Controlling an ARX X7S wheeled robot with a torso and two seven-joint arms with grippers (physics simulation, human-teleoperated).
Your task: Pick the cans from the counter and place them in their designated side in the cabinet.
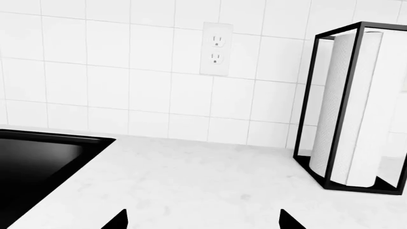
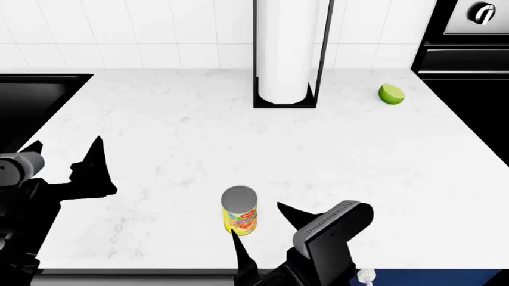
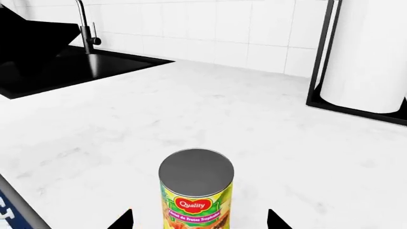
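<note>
Standing upright, yellow can (image 2: 239, 211) sits between spread right claw (image 2: 261, 228) fingers, seemingly untouched.

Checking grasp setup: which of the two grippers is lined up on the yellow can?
The right gripper: its open fingers flank the upright yellow can near the counter front edge. The left gripper is open too, well away from it.

I note the countertop (image 2: 159, 131) is smooth, marble-look white stone with faint veins. The can (image 2: 239, 210) shows a matt grey metal lid and glossy printed label. Wall tiles (image 1: 127, 71) look glazed.
</note>
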